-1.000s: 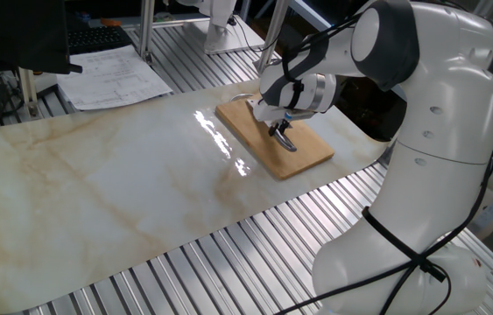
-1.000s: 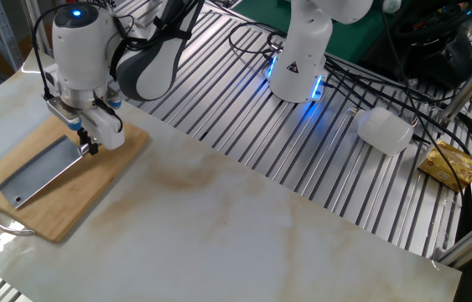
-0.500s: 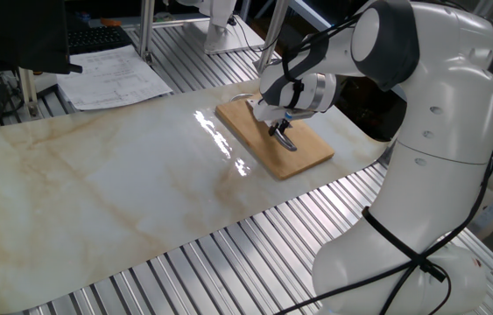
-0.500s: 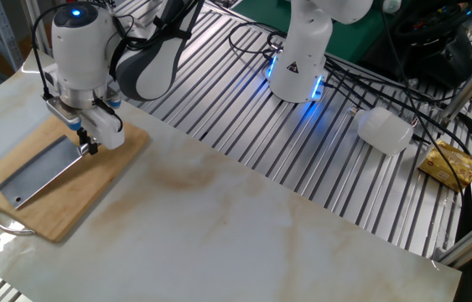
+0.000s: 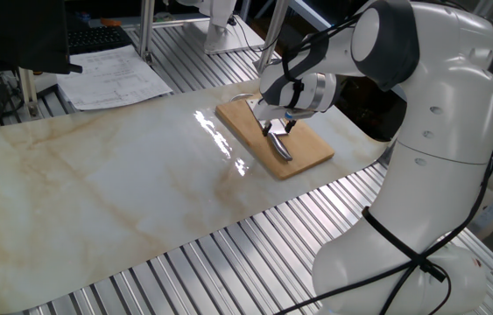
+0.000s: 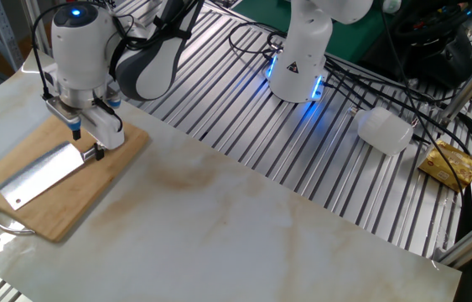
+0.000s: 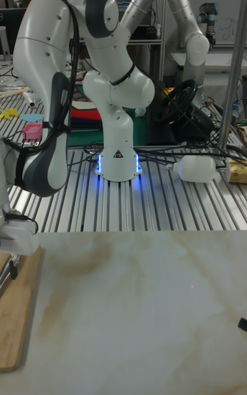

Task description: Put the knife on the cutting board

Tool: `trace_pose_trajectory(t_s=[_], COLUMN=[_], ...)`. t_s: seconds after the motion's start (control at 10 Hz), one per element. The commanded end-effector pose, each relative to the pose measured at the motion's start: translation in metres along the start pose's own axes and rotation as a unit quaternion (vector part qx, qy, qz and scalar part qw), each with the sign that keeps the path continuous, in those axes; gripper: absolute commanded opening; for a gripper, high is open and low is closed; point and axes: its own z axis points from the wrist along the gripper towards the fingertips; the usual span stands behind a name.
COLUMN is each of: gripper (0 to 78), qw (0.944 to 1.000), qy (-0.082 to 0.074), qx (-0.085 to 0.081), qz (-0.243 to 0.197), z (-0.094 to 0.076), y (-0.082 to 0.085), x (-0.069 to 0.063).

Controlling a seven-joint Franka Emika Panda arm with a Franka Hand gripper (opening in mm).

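Observation:
The cutting board [image 6: 76,210] is a light-brown wooden rectangle at the left end of the marble sheet, and it also shows in one fixed view [image 5: 316,154] and at the left edge of the tall view [image 7: 15,319]. The knife [image 6: 43,174], a small silver cleaver, lies flat on the board, its shiny handle [image 5: 282,149] pointing toward the arm. My gripper [image 6: 87,139] hovers just above the handle end [image 5: 274,126], open, its fingers off the knife. The tall view shows part of the gripper and much of the arm at its left edge.
A second robot's lit base [image 6: 298,71] stands on the slatted table behind. A white bottle [image 6: 386,130] and a yellow packet [image 6: 449,162] lie at the right. Papers [image 5: 115,74] sit beyond the marble sheet's far edge. A thin wire loop [image 6: 5,225] sticks out from the board's near end.
The gripper has opened and let go of the knife's handle. The knife now rests flat on the board with its blade face up and brighter.

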Motion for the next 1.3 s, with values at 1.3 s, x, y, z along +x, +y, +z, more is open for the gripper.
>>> trace_pose_trajectory(t_s=[1.3], gripper=[77.4], qw=[0.9957], qy=[0.092], qx=[0.006], qz=[0.004], z=[-0.131], y=[0.092], x=[0.013])
